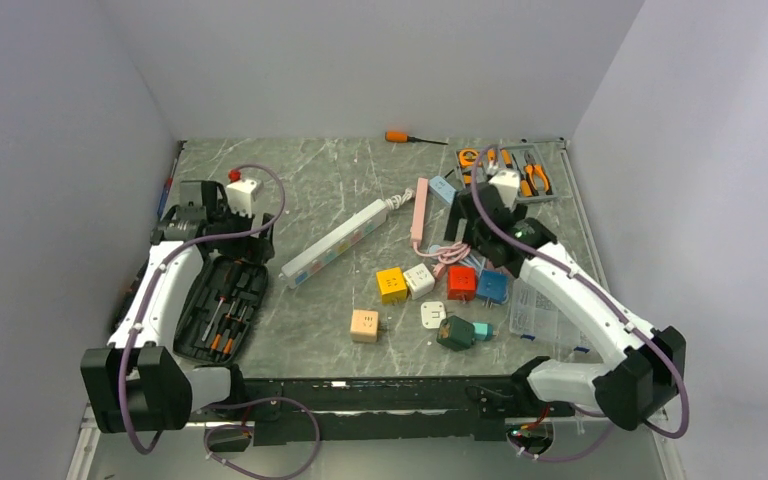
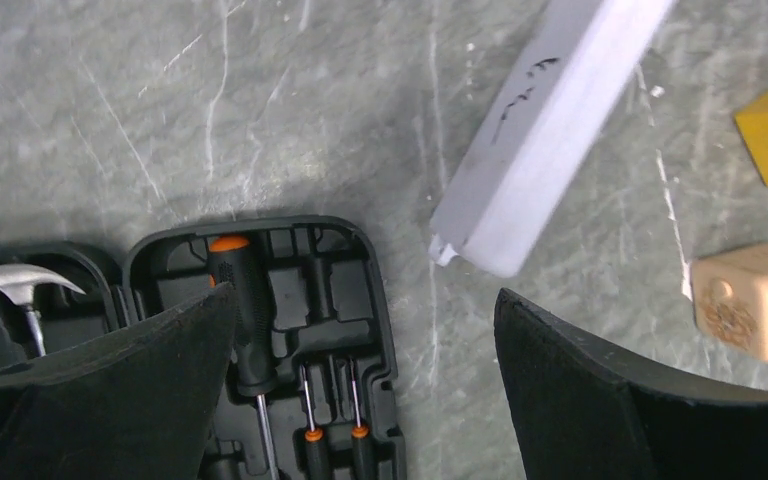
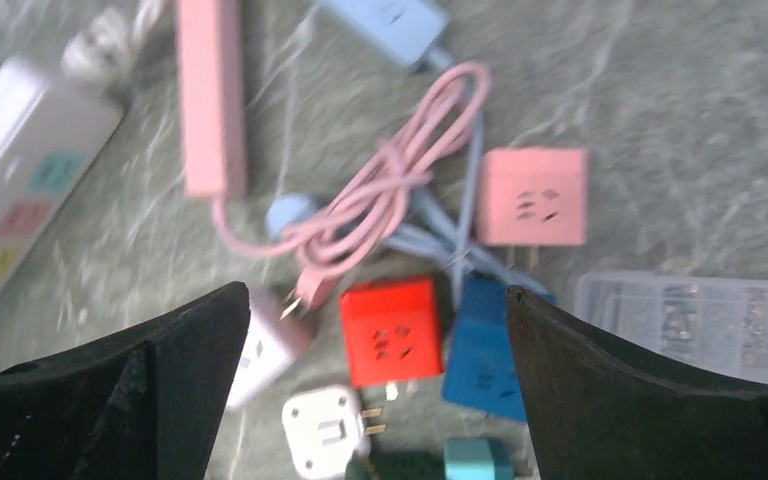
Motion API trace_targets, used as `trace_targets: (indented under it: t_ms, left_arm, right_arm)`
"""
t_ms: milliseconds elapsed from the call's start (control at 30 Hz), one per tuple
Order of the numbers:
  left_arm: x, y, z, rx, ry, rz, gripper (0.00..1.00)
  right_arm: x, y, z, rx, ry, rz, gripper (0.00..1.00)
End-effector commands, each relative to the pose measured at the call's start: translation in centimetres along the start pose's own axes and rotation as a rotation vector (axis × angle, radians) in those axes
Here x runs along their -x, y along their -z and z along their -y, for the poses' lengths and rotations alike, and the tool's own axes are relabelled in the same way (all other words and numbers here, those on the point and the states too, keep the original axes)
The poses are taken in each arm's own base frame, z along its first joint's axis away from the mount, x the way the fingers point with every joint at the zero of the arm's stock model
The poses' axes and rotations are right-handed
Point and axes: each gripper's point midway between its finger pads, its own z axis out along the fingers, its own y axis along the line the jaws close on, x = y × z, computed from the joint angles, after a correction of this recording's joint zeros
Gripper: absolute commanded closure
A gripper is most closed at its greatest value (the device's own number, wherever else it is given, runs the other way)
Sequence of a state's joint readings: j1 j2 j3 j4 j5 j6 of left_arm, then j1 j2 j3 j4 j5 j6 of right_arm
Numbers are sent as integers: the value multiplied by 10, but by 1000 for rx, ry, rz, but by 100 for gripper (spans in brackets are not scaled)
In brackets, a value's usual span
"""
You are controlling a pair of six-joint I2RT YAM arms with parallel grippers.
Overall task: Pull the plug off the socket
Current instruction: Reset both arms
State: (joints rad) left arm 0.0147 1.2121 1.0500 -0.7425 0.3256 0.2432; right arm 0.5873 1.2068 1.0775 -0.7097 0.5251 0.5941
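Observation:
A dark green socket cube (image 1: 455,333) lies on the marble table near the front, with a teal plug (image 1: 483,330) stuck in its right side. Both show at the bottom edge of the right wrist view, the socket (image 3: 400,468) and the plug (image 3: 475,460). My right gripper (image 1: 475,245) is open and empty (image 3: 375,292), hovering above the red cube (image 3: 390,330), behind the socket. My left gripper (image 1: 205,225) is open and empty (image 2: 365,295), far left over the tool case (image 2: 290,330).
Around the socket lie a white flat adapter (image 1: 432,315), a blue cube (image 1: 492,287), a white cube (image 1: 419,280), a yellow cube (image 1: 391,284) and a tan cube (image 1: 365,325). A clear box (image 1: 540,310) stands right. White (image 1: 335,243) and pink (image 1: 420,210) power strips lie behind.

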Motion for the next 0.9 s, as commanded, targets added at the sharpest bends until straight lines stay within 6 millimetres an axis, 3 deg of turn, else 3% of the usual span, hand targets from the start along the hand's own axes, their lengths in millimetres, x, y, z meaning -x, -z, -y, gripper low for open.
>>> trace_targets:
  t_ms: [0, 100, 200, 333, 433, 500, 700, 867]
  left_arm:
    - [25, -1, -22, 104, 44, 183, 1]
    - [29, -1, -29, 129, 56, 179, 1]
    - [32, -5, -40, 174, 84, 145, 1]
    - [33, -11, -55, 239, 53, 178, 1]
    - [29, -17, -58, 229, 45, 209, 1]
    - [26, -24, -58, 213, 29, 222, 1]
    - [28, -45, -66, 207, -4, 315, 1]
    - [32, -48, -58, 202, -34, 503, 1]
  right_arm:
    - [47, -12, 53, -189, -183, 82, 0]
    - [57, -26, 85, -268, -274, 162, 0]
    - [60, -38, 96, -264, -241, 241, 0]
    - [49, -54, 140, -469, -245, 261, 0]
    - [34, -68, 172, -502, -418, 234, 0]
    - [38, -70, 184, -528, -413, 297, 0]
    - [24, -88, 203, -628, -273, 316, 0]
    - [15, -95, 202, -566, -252, 408, 0]
